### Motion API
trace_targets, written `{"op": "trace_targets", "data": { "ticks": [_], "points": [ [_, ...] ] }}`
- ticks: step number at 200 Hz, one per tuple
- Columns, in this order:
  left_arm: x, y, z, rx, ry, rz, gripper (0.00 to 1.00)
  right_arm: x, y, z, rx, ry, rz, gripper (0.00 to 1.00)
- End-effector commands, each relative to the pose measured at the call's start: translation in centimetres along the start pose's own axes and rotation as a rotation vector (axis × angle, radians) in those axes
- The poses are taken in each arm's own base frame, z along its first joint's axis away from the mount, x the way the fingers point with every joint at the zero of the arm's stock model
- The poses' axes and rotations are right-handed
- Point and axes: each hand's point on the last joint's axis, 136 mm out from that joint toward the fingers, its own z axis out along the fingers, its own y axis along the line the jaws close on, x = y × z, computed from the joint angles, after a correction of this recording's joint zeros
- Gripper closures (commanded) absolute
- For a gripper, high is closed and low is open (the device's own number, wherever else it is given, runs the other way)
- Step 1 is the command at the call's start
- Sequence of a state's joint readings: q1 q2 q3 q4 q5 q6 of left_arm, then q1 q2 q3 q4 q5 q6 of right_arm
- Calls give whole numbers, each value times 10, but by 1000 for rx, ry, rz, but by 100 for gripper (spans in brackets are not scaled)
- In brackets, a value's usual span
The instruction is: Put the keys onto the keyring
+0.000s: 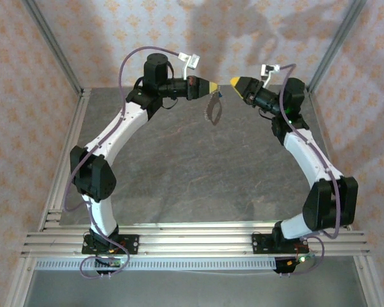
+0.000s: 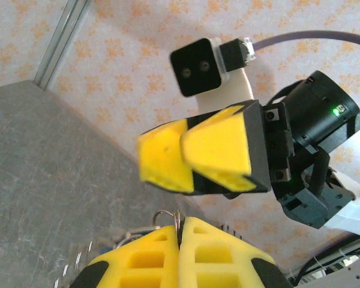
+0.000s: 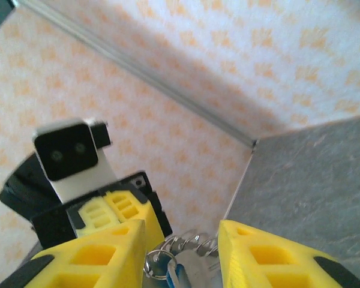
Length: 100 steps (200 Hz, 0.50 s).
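Up near the top centre of the overhead view, the keyring (image 1: 213, 109) hangs from the tip of the left gripper (image 1: 212, 85). Its long axis runs almost straight down the picture, with the free end pointing toward the bare grey table (image 1: 179, 166) below it. The left arm sweeps up from its base at the lower left and bends inward, its wrist lying level and pointing right. The right arm mirrors it from the lower right, and the right gripper (image 1: 234, 81) points left, its yellow tip just beside the left one with a small gap between them. From the left wrist, the left gripper (image 2: 180, 231) has its yellow fingers pressed flat together at the bottom edge. A thin wire loop of the keyring (image 2: 168, 215) is pinched in the seam and pokes out above it, with a clear coil trailing off toward the lower left. The right gripper (image 2: 168, 156) faces it from mid-frame. From the right wrist, the right gripper (image 3: 181, 231) has its fingers standing partly apart at the bottom of the frame. The keyring (image 3: 159, 261) sits in the gap next to a key (image 3: 179, 271) with a sliver of blue, and a run of coils lies just above them. Whether the left-hand finger touches the ring I cannot tell, but the right-hand one is apart from it. The left gripper (image 3: 117, 207) shows behind, in the lower left.
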<state>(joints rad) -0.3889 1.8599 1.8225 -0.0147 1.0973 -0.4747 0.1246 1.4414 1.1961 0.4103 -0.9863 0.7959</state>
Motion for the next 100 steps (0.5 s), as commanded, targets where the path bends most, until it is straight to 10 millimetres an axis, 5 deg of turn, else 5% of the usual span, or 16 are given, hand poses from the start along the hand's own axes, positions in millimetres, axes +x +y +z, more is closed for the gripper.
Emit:
{"op": "trace_targets", "data": {
  "ticks": [1,100],
  "points": [
    [-35,-45,-15,53,-123,116,100,-18,24,-19,-10,-149,-68,63],
    [-41,-71,-18,115,-183,109,100,31,36,-11,18,-76,-162,59]
  ]
}}
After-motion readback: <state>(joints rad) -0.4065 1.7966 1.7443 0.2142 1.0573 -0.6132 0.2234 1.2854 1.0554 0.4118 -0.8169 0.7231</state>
